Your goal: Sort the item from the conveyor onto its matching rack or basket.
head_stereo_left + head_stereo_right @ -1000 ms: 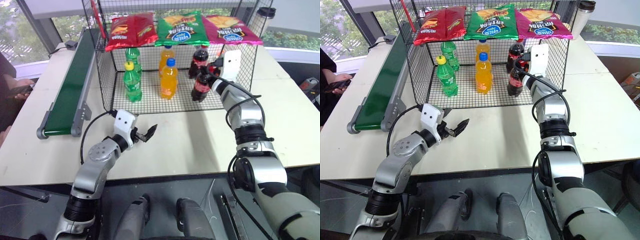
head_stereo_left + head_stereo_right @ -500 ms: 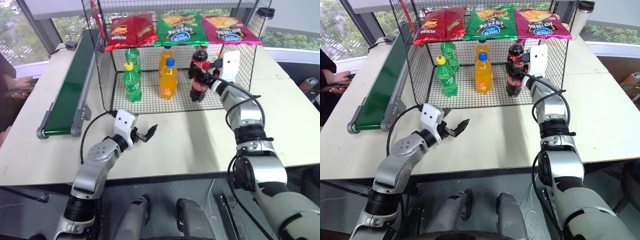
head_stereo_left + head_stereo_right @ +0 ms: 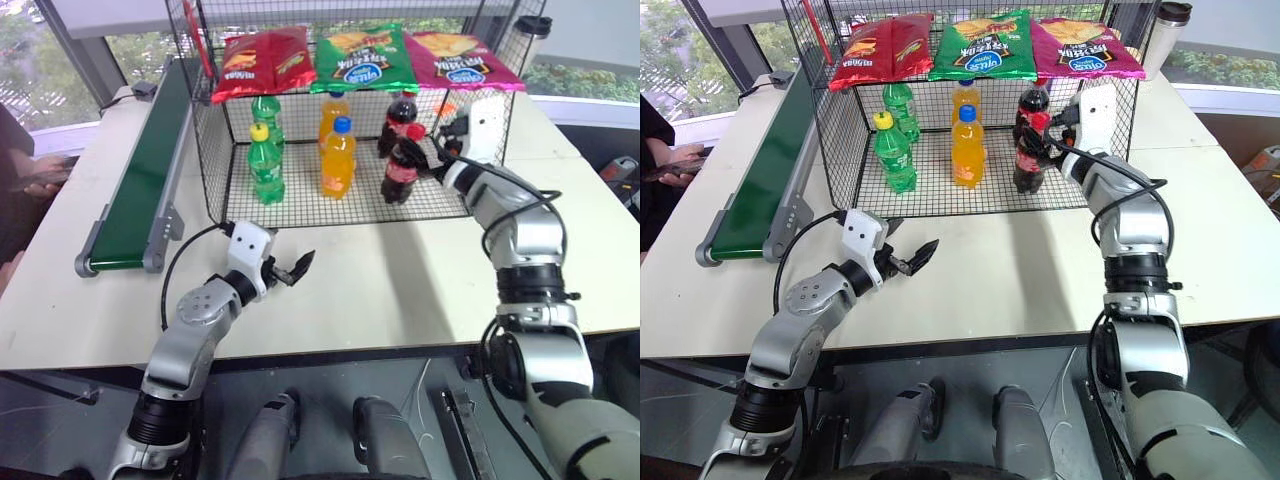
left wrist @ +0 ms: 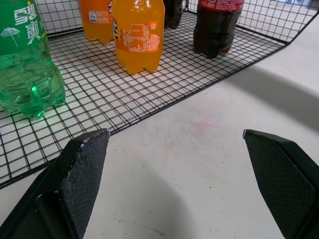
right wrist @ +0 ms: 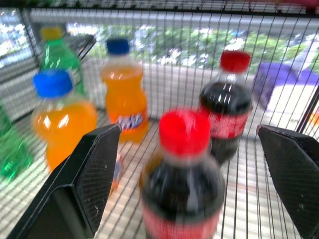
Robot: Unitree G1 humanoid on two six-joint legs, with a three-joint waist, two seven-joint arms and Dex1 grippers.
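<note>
The item, a small cola bottle [image 3: 400, 166] with a red cap [image 5: 183, 132], stands upright on the wire floor at the front right of the black wire cage [image 3: 213, 150]. A second cola bottle [image 3: 397, 115] stands just behind it. My right gripper [image 3: 430, 150] is open, level with the bottle at the cage's right side, its fingers [image 5: 84, 184] spread wide and clear of it. My left gripper [image 3: 290, 268] hovers open over the table in front of the cage, with nothing between its fingers [image 4: 82, 174]. The green conveyor [image 3: 140, 170] runs along the left with nothing on its belt.
Green soda bottles [image 3: 265, 160] and orange soda bottles [image 3: 337, 155] stand in the cage's left and middle. Three chip bags [image 3: 362, 55] lie on its wire top. A tumbler [image 3: 528, 35] stands at the back right. A person's hand [image 3: 40, 182] is at the far left.
My right gripper has opened and let go of the cola bottle, then drawn back to the right. The bottle, tilted a second ago, now stands upright. The left arm has kept still.
</note>
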